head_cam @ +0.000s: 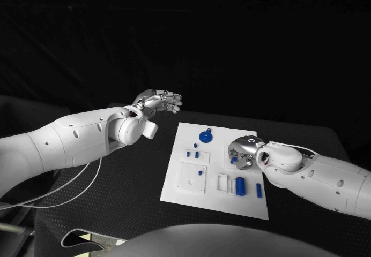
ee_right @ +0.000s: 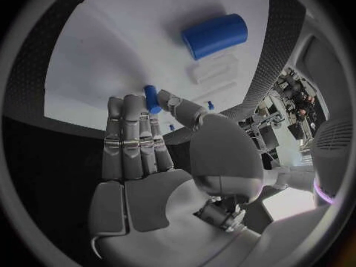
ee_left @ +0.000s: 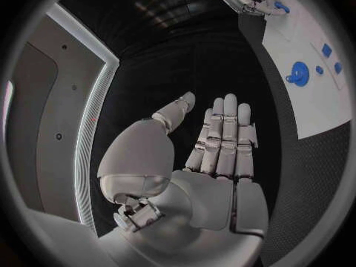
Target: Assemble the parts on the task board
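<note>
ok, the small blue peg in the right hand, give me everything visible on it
The small blue cylindrical peg looks like smooth matte plastic, short with a rounded end. The right hand pinches it between the thumb and a fingertip, with the other fingers lying straight alongside. It is held just above the white task board, tip pointing toward the board, not seated in any hole. In the head view it shows as a blue speck under the hand, at the board's right side. Both of its ends show in the right wrist view.

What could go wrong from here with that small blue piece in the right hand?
The right hand pinches a small blue peg only at its fingertips, so it may slip or tilt. It hangs over the board close to the blue cylinder, which a sweep might knock. The left hand hovers off the board, unable to steady it.
</note>
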You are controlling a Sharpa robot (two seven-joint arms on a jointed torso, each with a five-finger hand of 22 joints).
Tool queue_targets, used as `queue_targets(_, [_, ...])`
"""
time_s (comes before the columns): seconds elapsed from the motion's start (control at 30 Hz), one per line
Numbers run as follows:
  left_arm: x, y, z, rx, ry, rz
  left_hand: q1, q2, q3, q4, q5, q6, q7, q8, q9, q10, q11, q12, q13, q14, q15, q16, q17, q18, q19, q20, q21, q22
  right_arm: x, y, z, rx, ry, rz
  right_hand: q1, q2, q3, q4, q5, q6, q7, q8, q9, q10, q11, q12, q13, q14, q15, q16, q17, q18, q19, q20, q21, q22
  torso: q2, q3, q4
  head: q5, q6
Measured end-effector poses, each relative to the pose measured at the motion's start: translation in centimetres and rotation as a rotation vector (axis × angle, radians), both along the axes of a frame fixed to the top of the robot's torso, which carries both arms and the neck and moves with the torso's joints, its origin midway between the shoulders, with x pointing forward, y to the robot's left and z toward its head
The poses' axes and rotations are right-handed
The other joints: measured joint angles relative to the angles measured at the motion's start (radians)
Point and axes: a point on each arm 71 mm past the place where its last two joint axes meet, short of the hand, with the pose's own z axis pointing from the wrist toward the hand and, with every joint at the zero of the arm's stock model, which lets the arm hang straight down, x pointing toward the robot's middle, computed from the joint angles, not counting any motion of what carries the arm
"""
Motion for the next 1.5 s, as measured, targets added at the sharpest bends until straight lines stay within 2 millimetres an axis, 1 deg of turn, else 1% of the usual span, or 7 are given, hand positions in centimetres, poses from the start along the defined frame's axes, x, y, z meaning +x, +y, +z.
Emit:
queue_targets(0.13, [0.0, 0.0, 0.0, 0.000, 0.000, 0.000, 0.000, 0.000, 0.000, 0.000, 0.000, 0.000, 0.000, 0.000, -0.001, 0.000, 0.000, 0.000, 0.000, 0.000, 0.000, 0.000, 0.001, 0.000, 0.000, 0.000, 0.000, 0.000, 0.0, 0.1, 0.2, 0.008, -0.021, 0.005, 0.000, 0.006, 0.007, -0.009, -0.001, 0.013, -0.011, 0.008, 0.009, 0.017, -0.010, 0.007, 0.008, 0.007, -0.007, 0.007, 0.007, -0.001, 0.012, -0.009, 0.008, 0.000, 0.000, 0.0000, 0.0002, 0.001, 0.000])
queue_targets(0.37, [0.0, 0.0, 0.0, 0.000, 0.001, 0.000, 0.000, 0.000, 0.000, 0.000, 0.000, 0.000, 0.000, 0.000, -0.001, 0.000, 0.000, 0.000, 0.000, 0.000, 0.000, 0.000, 0.002, 0.000, 0.000, 0.000, 0.000, 0.000, -0.6, 0.0, 1.0, 0.032, -0.055, 0.016, 0.003, 0.009, 0.014, -0.008, -0.004, 0.021, -0.010, 0.014, 0.014, 0.031, -0.013, 0.007, 0.011, 0.012, -0.011, 0.014, 0.016, -0.006, 0.021, -0.010, 0.015, 0.001, 0.000, -0.0003, 0.0006, 0.001, 0.001])
queue_targets(0.7, [0.0, 0.1, 0.0, 0.001, 0.001, 0.002, 0.000, 0.000, 0.000, 0.000, 0.000, 0.000, 0.000, 0.000, -0.001, 0.000, 0.000, 0.000, 0.000, 0.000, 0.000, -0.004, 0.003, 0.000, 0.000, 0.000, 0.000, 0.001, -0.8, 1.3, 4.6, 0.099, -0.127, 0.052, 0.004, 0.010, 0.017, -0.005, -0.005, 0.024, -0.014, 0.014, 0.015, 0.034, -0.017, 0.007, 0.015, 0.014, -0.010, 0.018, 0.021, -0.009, 0.025, -0.014, 0.019, 0.001, 0.000, -0.0012, 0.0000, 0.004, 0.005])
queue_targets(0.83, [0.0, 0.1, 0.0, 0.001, 0.001, 0.002, 0.000, 0.000, 0.000, 0.000, 0.000, 0.000, 0.000, 0.000, -0.001, 0.000, 0.000, 0.000, 0.000, 0.000, 0.000, -0.004, 0.003, 0.000, 0.000, 0.000, 0.000, 0.001, -1.4, 2.8, 5.2, 0.137, -0.132, 0.083, 0.004, 0.010, 0.018, -0.004, -0.005, 0.024, -0.014, 0.014, 0.015, 0.034, -0.017, 0.007, 0.016, 0.014, -0.010, 0.018, 0.022, -0.012, 0.025, -0.014, 0.019, 0.001, 0.000, -0.0009, -0.0003, 0.010, 0.003])
queue_targets(1.07, [0.0, -0.1, 0.0, 0.000, 0.001, -0.001, 0.000, 0.000, 0.000, 0.000, 0.000, 0.000, 0.000, 0.000, -0.001, 0.000, 0.000, 0.000, 0.000, 0.000, 0.000, -0.004, 0.004, 0.000, 0.000, 0.000, -0.004, 0.001, -2.4, 6.9, 5.6, 0.207, -0.123, 0.152, 0.004, 0.010, 0.019, -0.002, -0.005, 0.024, -0.014, 0.014, 0.015, 0.034, -0.017, 0.007, 0.017, 0.014, -0.010, 0.018, 0.024, -0.009, 0.025, -0.014, 0.019, 0.001, 0.000, -0.0002, 0.0000, 0.021, 0.001])
queue_targets(1.33, [0.2, -0.3, -0.1, 0.000, 0.001, -0.003, 0.000, 0.000, 0.000, 0.000, 0.000, 0.000, 0.000, 0.000, -0.001, 0.000, 0.000, 0.000, 0.000, 0.000, 0.000, -0.004, 0.005, 0.000, 0.000, 0.000, -0.004, 0.001, -4.3, 10.7, 3.3, 0.235, -0.067, 0.211, 0.004, 0.009, 0.019, -0.002, -0.008, 0.024, -0.014, 0.013, 0.020, 0.033, -0.017, 0.006, 0.017, 0.011, -0.012, 0.018, 0.025, -0.009, 0.025, -0.014, 0.019, 0.000, 0.000, -0.0005, 0.0022, 0.032, -0.005])
queue_targets(1.5, [0.2, -0.9, -0.1, -0.003, 0.001, -0.010, 0.000, 0.000, 0.000, 0.000, 0.000, 0.000, 0.000, 0.000, -0.001, 0.000, 0.000, 0.000, 0.000, 0.000, 0.000, -0.004, 0.005, 0.000, 0.000, 0.000, -0.004, 0.001, -5.4, 12.5, 1.6, 0.237, -0.035, 0.240, 0.004, 0.009, 0.025, -0.002, -0.008, 0.024, -0.014, 0.011, 0.021, 0.033, -0.017, 0.004, 0.017, 0.011, -0.012, 0.018, 0.025, -0.008, 0.024, -0.014, 0.019, 0.000, 0.000, -0.0007, 0.0024, 0.038, -0.008])
